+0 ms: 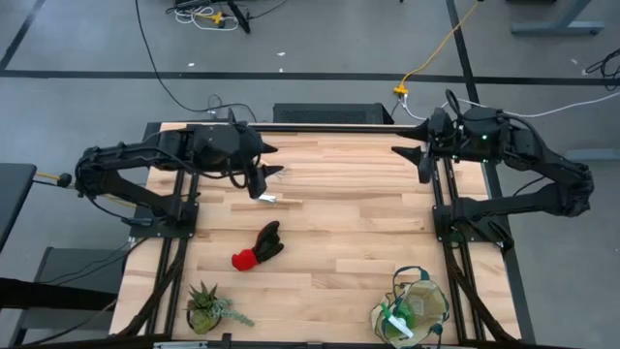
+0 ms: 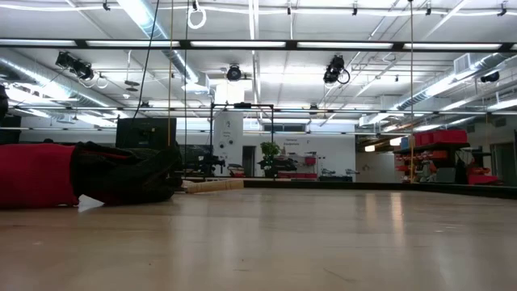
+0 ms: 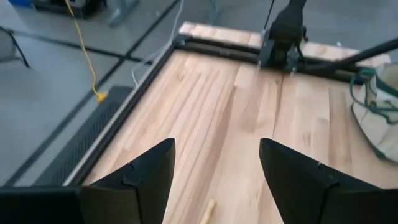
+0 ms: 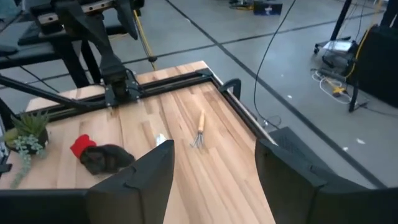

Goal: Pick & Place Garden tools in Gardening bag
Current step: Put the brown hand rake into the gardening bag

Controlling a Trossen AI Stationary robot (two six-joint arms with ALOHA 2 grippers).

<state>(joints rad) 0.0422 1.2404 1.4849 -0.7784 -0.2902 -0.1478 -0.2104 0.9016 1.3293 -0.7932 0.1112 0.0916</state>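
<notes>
Left pincer (image 1: 263, 173) hangs wide above the rake (image 1: 281, 199); right pincer (image 1: 415, 155) waits wide, far right. I'd drop straight, pinching the wooden handle mid-length.

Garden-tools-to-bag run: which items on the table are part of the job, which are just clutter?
Job items:
- rake, wooden handle, lying on the table
- red-and-black glove pair, mid-table
- gardening bag, near the table's front right corner, with a bright green piece already inside

Just lying about:
- small spiky potted plant, front left corner
- cables on the floor beyond the table
</notes>
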